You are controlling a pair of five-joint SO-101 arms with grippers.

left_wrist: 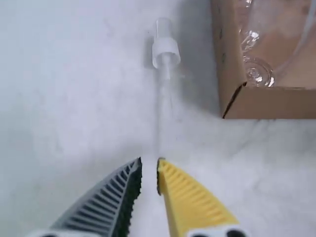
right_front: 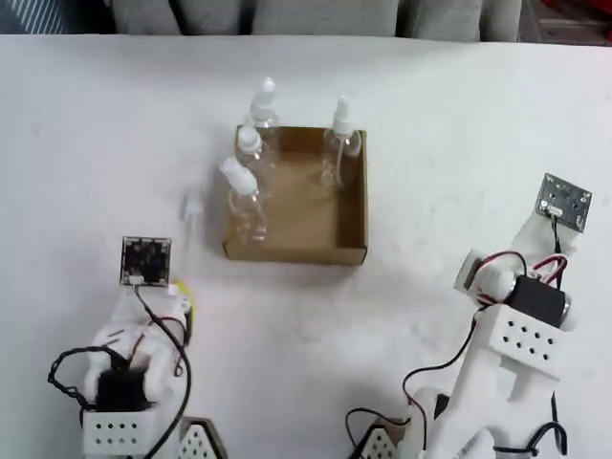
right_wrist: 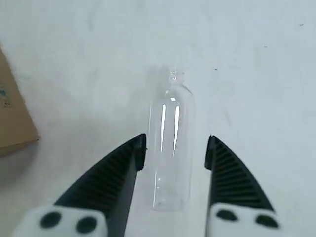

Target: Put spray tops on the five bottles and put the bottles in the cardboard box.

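Right gripper (right_wrist: 175,143), jaws wide, straddles a bottle (right_wrist: 171,118); left gripper (left_wrist: 149,165), jaws nearly closed, empty.

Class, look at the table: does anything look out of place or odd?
One bottle lies on its side on the table with no top, between the open fingers of the right gripper. A spray top lies loose beside the box.

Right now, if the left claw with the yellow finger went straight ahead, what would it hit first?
Probably the loose spray top on the table: its tube points back at the left gripper, so the tube comes first. The cardboard box sits beside that line.
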